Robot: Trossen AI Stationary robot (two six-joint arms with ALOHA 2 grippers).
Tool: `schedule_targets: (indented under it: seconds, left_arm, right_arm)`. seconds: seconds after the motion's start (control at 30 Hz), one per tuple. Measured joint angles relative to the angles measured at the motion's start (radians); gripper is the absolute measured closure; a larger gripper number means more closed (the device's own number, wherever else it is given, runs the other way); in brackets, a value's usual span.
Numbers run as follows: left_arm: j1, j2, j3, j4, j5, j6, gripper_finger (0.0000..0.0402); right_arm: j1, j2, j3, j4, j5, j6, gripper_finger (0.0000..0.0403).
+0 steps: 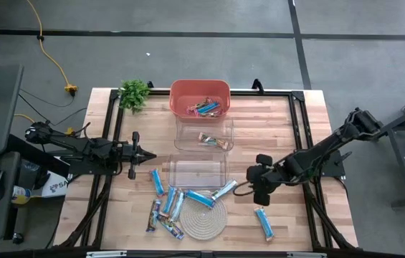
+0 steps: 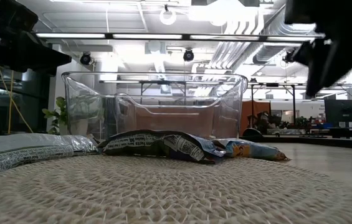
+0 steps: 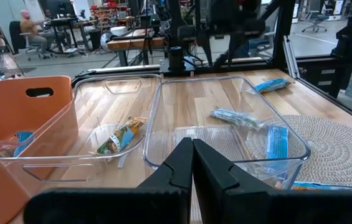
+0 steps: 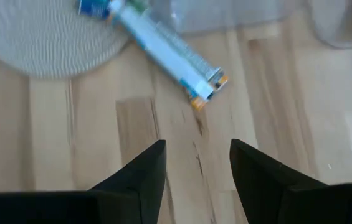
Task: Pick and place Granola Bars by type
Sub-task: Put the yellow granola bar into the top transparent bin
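Several light blue granola bars lie flat on the wood and on a round woven coaster. One lies apart near the near edge, and multicoloured ones lie left of the coaster. My right gripper hovers open above bare wood, just right of a light blue bar that rests partly on the coaster's edge. In its wrist view the fingers stand apart over wood. My left gripper is shut and waits left of the clear containers; its wrist view shows the shut tips.
Two clear containers stand mid-table. The near one holds nothing I can see, and the far one holds one multicoloured bar. A red basket with bars sits at the far edge, beside a small green plant.
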Motion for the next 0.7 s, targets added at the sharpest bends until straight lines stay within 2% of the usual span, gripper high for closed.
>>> schedule_targets:
  seconds: [0.4, 0.6, 0.7]
  left_arm:
    - [0.0, 0.0, 0.0, 0.0, 0.0, 0.0, 0.0394]
    - [0.0, 0.0, 0.0, 0.0, 0.0, 0.0, 0.0394]
    - [0.0, 0.0, 0.0, 0.0, 0.0, 0.0, 0.0394]
  right_arm:
    - [-0.03, 0.002, -0.18, 0.259, -0.026, -0.45, 0.0242]
    - [-0.076, 0.005, -0.19, 0.333, 0.009, -0.588, 0.0242]
    - [-0.108, 0.011, -0.189, 0.368, -0.03, -0.632, 0.0241]
